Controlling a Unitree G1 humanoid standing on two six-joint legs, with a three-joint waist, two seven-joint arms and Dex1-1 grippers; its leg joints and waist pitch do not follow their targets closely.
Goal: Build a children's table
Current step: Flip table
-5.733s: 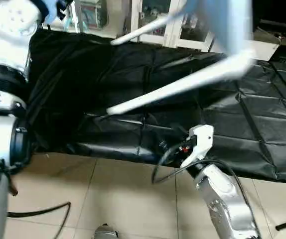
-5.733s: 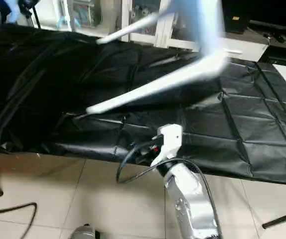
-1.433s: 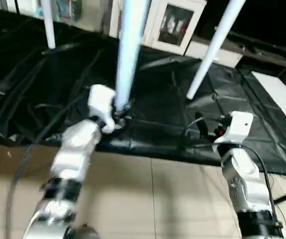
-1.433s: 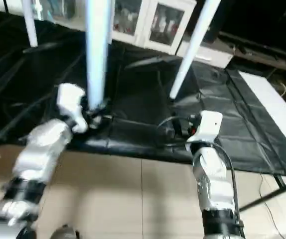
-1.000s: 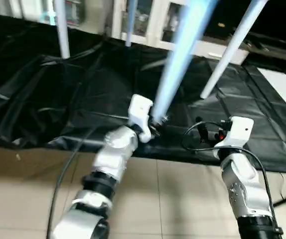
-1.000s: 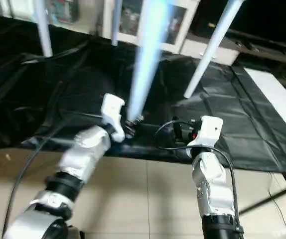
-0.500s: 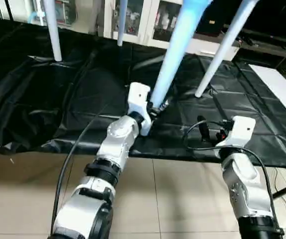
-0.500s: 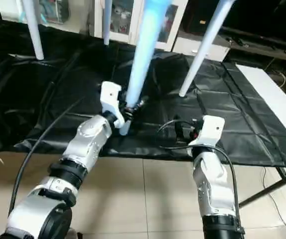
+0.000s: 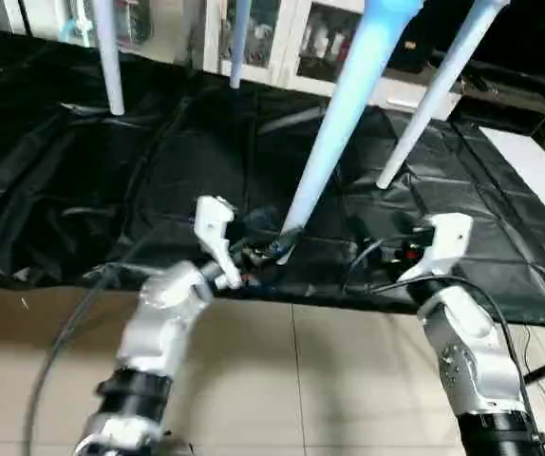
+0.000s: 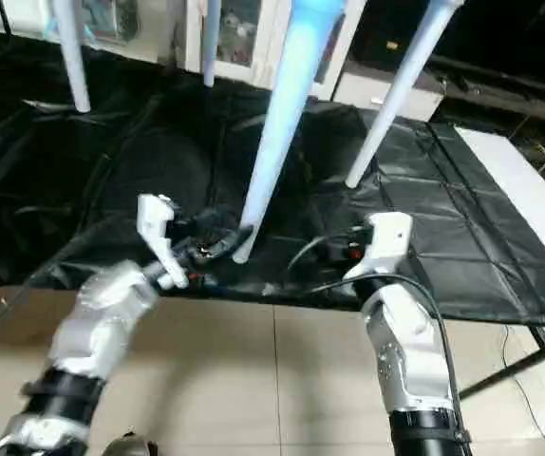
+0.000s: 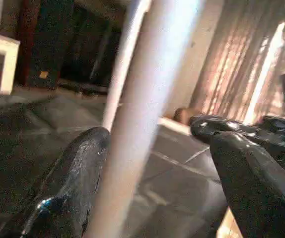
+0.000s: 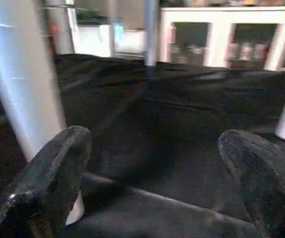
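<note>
No readable text, labels, brand marks, numbers or signs anywhere you look.
</note>
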